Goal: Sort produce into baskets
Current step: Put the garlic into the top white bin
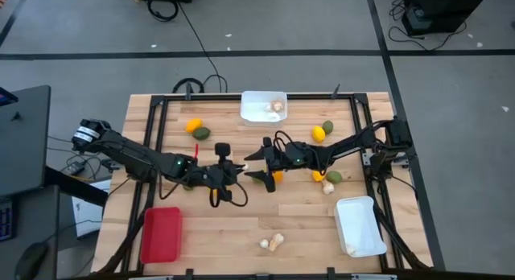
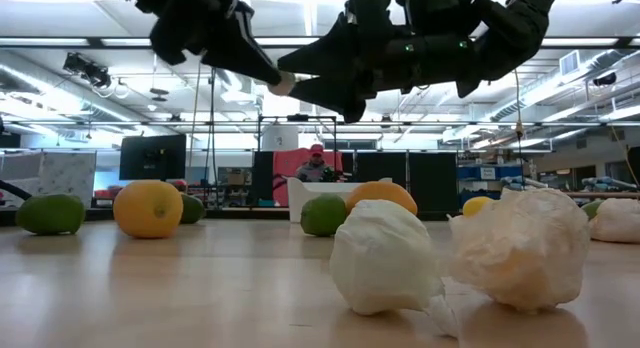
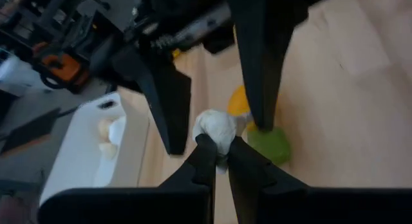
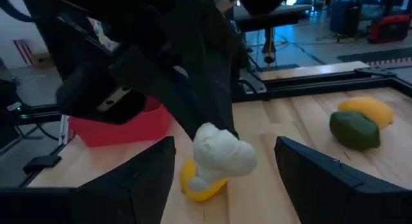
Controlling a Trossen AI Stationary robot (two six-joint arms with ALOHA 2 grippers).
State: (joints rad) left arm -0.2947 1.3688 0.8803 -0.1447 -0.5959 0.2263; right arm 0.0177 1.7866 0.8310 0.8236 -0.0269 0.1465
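My left gripper (image 1: 240,169) hovers over the middle of the table, shut on a pale white mushroom-like piece (image 3: 215,126). My right gripper (image 1: 256,166) faces it, open. Its two fingers stand on either side of the piece (image 4: 219,153) without touching it. Below them an orange fruit (image 4: 199,182) lies on the wood. More produce lies around: yellow and green fruits (image 1: 199,130) at the far left, others (image 1: 322,131) at the far right, and two white pieces (image 1: 272,243) near the front edge. My left gripper pinches the white piece's near end (image 3: 219,147) between its two fingertips. The fingers come from the table's left, slanting a little downward. The piece sticks out beyond the fingertips, lifted clear of the table and above the orange fruit.
A white basket (image 1: 263,105) with pale pieces stands at the far edge. A second white basket (image 1: 360,226) is at the near right and a red basket (image 1: 161,234) at the near left. A green fruit (image 1: 333,176) and a white piece (image 1: 327,187) lie right of centre.
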